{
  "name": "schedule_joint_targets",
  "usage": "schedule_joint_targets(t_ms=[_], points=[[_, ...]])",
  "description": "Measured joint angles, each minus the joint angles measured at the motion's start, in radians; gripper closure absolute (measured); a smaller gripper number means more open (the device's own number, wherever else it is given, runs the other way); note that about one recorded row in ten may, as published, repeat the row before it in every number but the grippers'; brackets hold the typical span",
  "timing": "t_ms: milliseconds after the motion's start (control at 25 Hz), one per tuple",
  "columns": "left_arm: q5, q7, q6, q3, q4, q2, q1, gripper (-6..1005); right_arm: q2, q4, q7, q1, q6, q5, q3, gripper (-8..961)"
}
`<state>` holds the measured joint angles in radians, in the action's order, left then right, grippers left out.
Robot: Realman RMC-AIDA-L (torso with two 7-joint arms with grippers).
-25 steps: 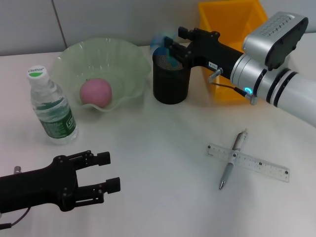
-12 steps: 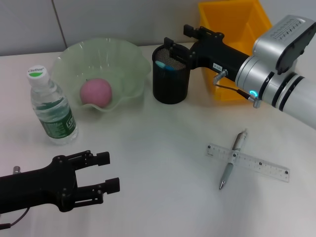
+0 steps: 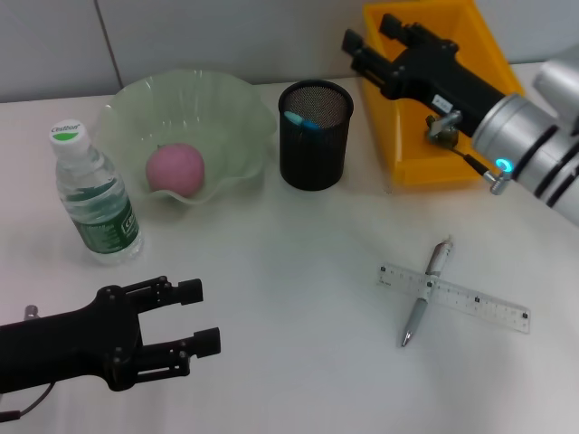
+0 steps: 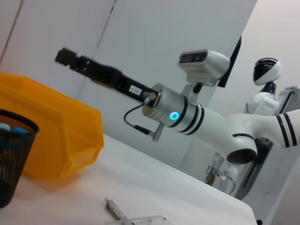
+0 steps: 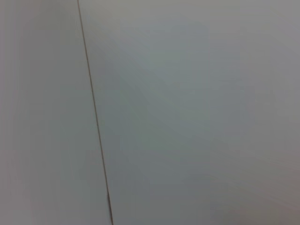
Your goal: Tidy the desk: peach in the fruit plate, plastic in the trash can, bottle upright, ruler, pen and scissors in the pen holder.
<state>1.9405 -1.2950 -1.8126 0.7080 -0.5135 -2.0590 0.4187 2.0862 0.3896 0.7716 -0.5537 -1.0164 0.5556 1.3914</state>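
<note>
The fruit plate (image 3: pixel 213 113), a pale green wavy bowl at the back left of the desk (image 3: pixel 298 262), holds the peach (image 3: pixel 175 168), with the yellow trash can (image 3: pixel 425 117) at the back right and partly covered by the right arm. The right hand (image 3: pixel 373 41) hangs above the trash can's left side, just right of the black mesh pen holder (image 3: pixel 315 136), its fingers a little apart and holding nothing; the left wrist view shows it raised above the bin. The left hand (image 3: pixel 201 316) hangs at the front left, fingers apart and empty, well away from everything. The bottle (image 3: pixel 93 199) stands upright with its cap on, left of the fruit plate. Something blue, which could be the scissors' handles, shows inside the pen holder. The clear ruler (image 3: pixel 454 297) lies flat at the front right of the desk, well below the right hand, and the pen (image 3: pixel 426 292) lies across it, tip pointing toward the front edge.
</note>
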Motion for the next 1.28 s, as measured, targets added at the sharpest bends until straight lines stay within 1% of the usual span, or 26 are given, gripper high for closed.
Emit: schedule_joint_targets(t_ms=[160, 200, 320, 360, 400, 480, 520, 560, 600, 640, 680, 720, 760, 800, 840, 920, 960, 1000, 1040, 1080, 1120, 1160, 1280], points=[[-0.003, 0.053, -0.009, -0.001, 0.014, -0.005, -0.003, 219, -0.004, 0.000, 0.008, 0.036, -0.105, 0.000, -0.017, 302], [-0.003, 0.053, -0.009, -0.001, 0.014, -0.005, -0.003, 219, -0.004, 0.000, 0.008, 0.036, -0.105, 0.000, -0.017, 302], [-0.012, 0.113, -0.024, -0.002, 0.049, -0.007, -0.006, 219, -0.005, 0.008, 0.013, 0.066, -0.176, 0.001, -0.017, 302], [-0.013, 0.129, -0.026, -0.002, 0.060, -0.007, -0.006, 219, -0.010, 0.024, 0.040, 0.092, -0.237, 0.024, -0.017, 302], [-0.013, 0.129, -0.026, -0.002, 0.060, -0.007, -0.006, 219, -0.010, 0.024, 0.040, 0.092, -0.237, 0.024, -0.017, 302], [-0.015, 0.146, -0.029, -0.002, 0.069, -0.008, -0.006, 219, -0.023, 0.065, 0.114, 0.124, -0.284, 0.080, -0.016, 302], [-0.022, 0.174, -0.031, -0.001, 0.086, -0.008, -0.006, 219, -0.034, 0.099, 0.179, 0.143, -0.300, 0.122, -0.017, 302], [-0.025, 0.185, -0.031, 0.001, 0.093, -0.009, -0.003, 219, -0.068, 0.191, 0.350, 0.179, -0.311, 0.252, -0.032, 302], [-0.026, 0.189, -0.031, 0.002, 0.096, -0.009, -0.001, 219, -0.068, 0.191, 0.350, 0.179, -0.311, 0.252, -0.032, 302], [-0.027, 0.198, -0.028, 0.002, 0.098, -0.010, 0.002, 219, -0.082, 0.231, 0.425, 0.191, -0.317, 0.318, -0.050, 302], [-0.027, 0.200, -0.027, 0.002, 0.099, -0.010, 0.004, 219, -0.093, 0.278, 0.511, 0.199, -0.330, 0.407, -0.090, 302], [-0.027, 0.201, -0.027, 0.002, 0.099, -0.010, 0.005, 219, -0.103, 0.331, 0.612, 0.201, -0.354, 0.522, -0.148, 302], [-0.027, 0.202, -0.026, 0.002, 0.099, -0.011, 0.008, 219, -0.112, 0.416, 0.764, 0.197, -0.412, 0.726, -0.252, 302], [-0.027, 0.199, -0.024, 0.002, 0.099, -0.010, 0.010, 219, -0.112, 0.416, 0.764, 0.197, -0.412, 0.726, -0.252, 302], [-0.027, 0.197, -0.024, 0.001, 0.099, -0.010, 0.010, 219, -0.115, 0.461, 0.837, 0.188, -0.449, 0.837, -0.301, 302], [-0.027, 0.193, -0.023, -0.001, 0.098, -0.006, 0.004, 219, -0.120, 0.604, 1.035, 0.138, -0.571, 1.153, -0.425, 303], [-0.027, 0.192, -0.022, -0.005, 0.097, -0.004, -0.003, 219, -0.120, 0.633, 1.070, 0.123, -0.597, 1.225, -0.443, 303], [-0.027, 0.192, -0.022, -0.005, 0.097, -0.004, -0.003, 219, -0.120, 0.633, 1.070, 0.123, -0.597, 1.225, -0.443, 303], [-0.027, 0.192, -0.022, -0.006, 0.097, -0.004, -0.004, 219, -0.119, 0.676, 1.133, 0.092, -0.641, 1.339, -0.461, 303], [-0.027, 0.192, -0.022, -0.006, 0.097, -0.004, -0.004, 219, -0.119, 0.676, 1.133, 0.092, -0.641, 1.339, -0.461, 303], [-0.027, 0.192, -0.022, -0.006, 0.097, -0.004, -0.004, 219, -0.116, 0.708, 1.180, 0.065, -0.675, 1.433, -0.460, 303], [-0.027, 0.191, -0.023, -0.012, 0.099, -0.004, -0.005, 219, -0.116, 0.708, 1.180, 0.065, -0.675, 1.433, -0.460, 303], [-0.027, 0.189, -0.025, -0.016, 0.100, -0.004, -0.005, 219, -0.108, 0.749, 1.228, 0.022, -0.721, 1.554, -0.454, 303]])
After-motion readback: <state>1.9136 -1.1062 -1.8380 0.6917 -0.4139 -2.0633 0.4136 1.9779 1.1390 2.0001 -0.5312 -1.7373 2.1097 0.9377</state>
